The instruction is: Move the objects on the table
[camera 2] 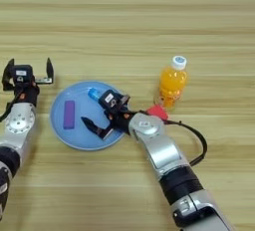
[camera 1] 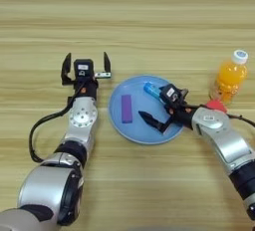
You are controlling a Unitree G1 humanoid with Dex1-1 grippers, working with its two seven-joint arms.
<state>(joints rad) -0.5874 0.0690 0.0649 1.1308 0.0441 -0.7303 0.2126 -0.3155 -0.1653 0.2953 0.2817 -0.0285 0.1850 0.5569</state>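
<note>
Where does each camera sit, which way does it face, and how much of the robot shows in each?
Left eye view: on the head, looking down at the table; both arms show, left end effector open beside the blue plate.
Right eye view: same head, aimed down, reaching further right; right end effector open over the plate, by the blue tube.
Shared: plate, purple block, orange bottle, red cube.

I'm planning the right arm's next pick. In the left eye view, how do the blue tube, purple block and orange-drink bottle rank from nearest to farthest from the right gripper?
1. Blue cylindrical tube with white end: on the blue plate, right beside the right gripper.
2. Flat purple rectangular block: on the plate, to the gripper's left.
3. Small orange-drink bottle with white cap: off the plate, to the right.
</note>
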